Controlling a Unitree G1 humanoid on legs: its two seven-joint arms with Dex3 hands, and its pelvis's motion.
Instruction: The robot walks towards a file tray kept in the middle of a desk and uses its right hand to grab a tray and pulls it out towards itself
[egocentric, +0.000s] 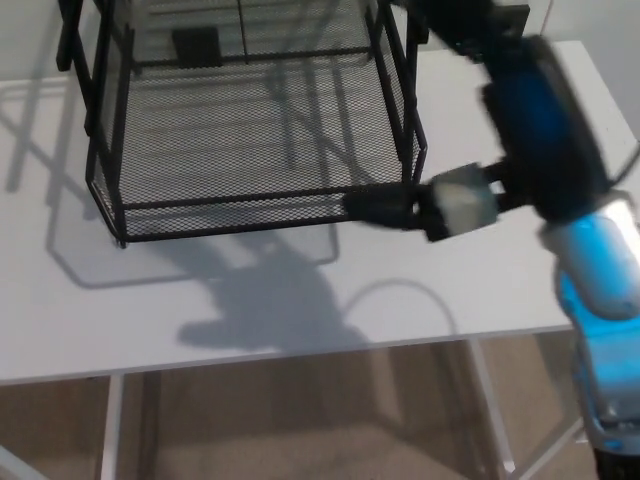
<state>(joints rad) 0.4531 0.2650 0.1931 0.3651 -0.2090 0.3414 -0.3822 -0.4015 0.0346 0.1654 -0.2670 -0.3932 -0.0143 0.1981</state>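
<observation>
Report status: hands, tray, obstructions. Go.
Right hand at front right corner of the bottom tray, grip unconfirmed. Left hand not in view. File tray rack on white desk, tray not pulled out. Nothing blocking in front.

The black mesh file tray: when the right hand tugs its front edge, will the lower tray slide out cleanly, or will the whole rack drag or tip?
The mesh file tray looks light and empty, so the whole rack may drag on the smooth white desk. The right hand sits low at the front right corner, so skewing seems likelier than tipping.
</observation>
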